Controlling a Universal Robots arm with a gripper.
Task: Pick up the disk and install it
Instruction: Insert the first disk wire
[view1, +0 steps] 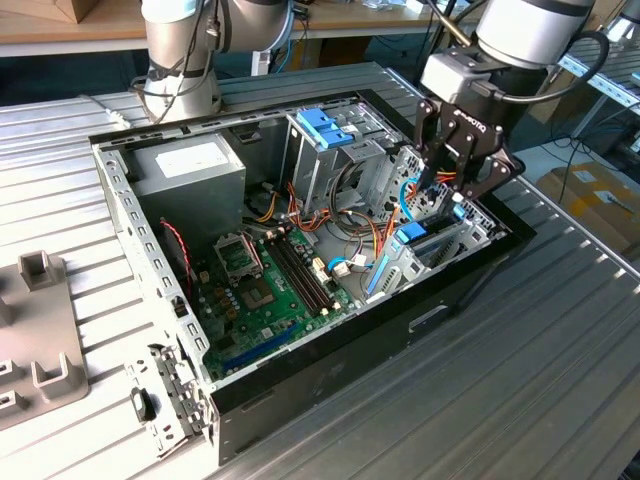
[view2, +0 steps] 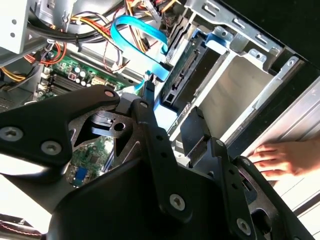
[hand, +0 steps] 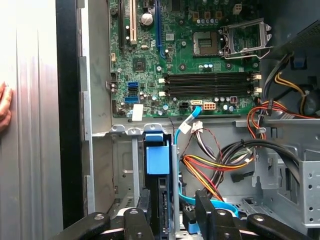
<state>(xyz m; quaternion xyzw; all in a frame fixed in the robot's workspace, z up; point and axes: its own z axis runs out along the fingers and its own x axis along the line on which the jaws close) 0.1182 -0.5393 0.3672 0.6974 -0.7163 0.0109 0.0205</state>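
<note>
Disk (hand: 158, 161), label hidden, sits edge-on, mostly buried in the drive bay (view2: 240, 85) toward 3 o'clock of the computer case (view1: 330, 385) in the exterior view, with the gripper (hand: 172, 200) part open astride it.

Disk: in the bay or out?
In: the disk stands on edge down in the metal bay, the gripper straddling it. Fully seated: cannot tell.

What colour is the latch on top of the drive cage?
The latch is blue; exterior view shows it best.

hand (hand: 172, 196) — fingers (hand: 204, 210) apart | disk (hand: 161, 200) between, apparently in bay (hand: 122, 162)
</note>
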